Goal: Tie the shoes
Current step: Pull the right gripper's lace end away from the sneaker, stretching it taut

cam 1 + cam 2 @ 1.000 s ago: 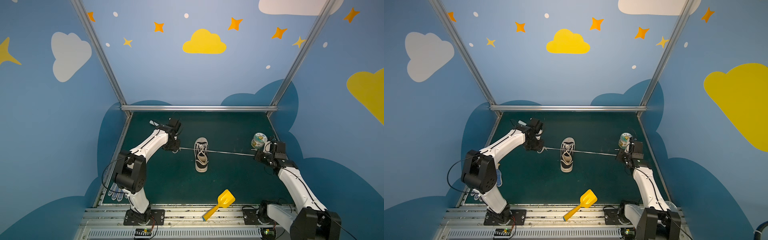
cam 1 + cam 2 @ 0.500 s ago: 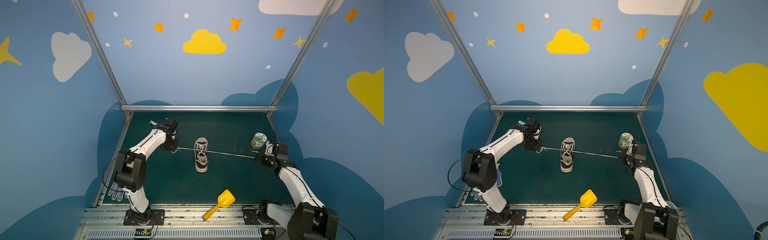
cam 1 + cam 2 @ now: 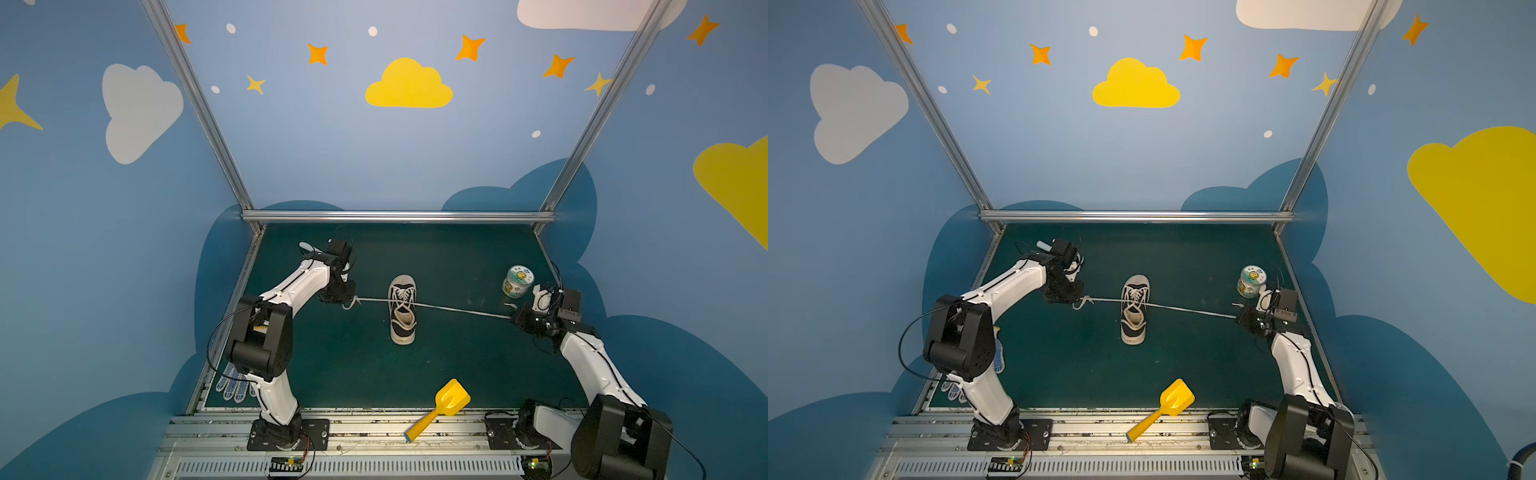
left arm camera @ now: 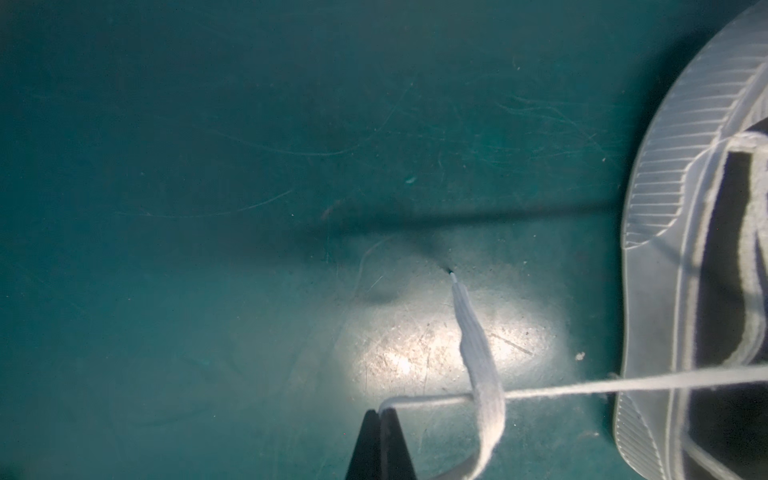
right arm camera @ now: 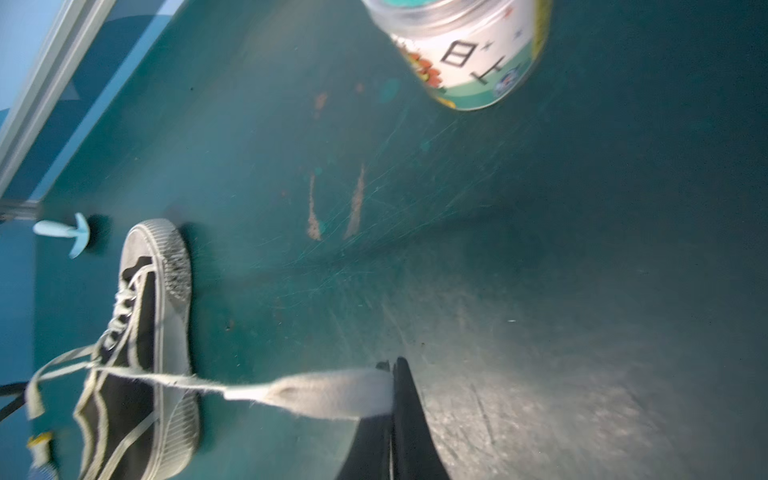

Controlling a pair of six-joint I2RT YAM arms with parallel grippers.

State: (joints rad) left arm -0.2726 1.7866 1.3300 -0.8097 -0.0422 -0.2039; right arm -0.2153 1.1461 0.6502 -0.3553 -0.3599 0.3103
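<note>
Sneaker (image 3: 402, 309) upright in the middle of the green mat (image 3: 457, 365), toe toward the back rail (image 3: 399, 216), cream laces (image 3: 461, 311) stretched taut to both sides. Left gripper (image 4: 380, 415) pinched shut on one lace near the shoe, loose tip trailing on the mat — right gripper (image 5: 392, 374) clamped likewise on the other lace, well out, near a printed jar (image 3: 517, 281). Yellow scoop (image 3: 449, 401) at the front edge.

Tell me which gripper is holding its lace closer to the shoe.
The left gripper: it pinches its lace a short way from the shoe, while the right gripper holds its lace far out, near the jar.
</note>
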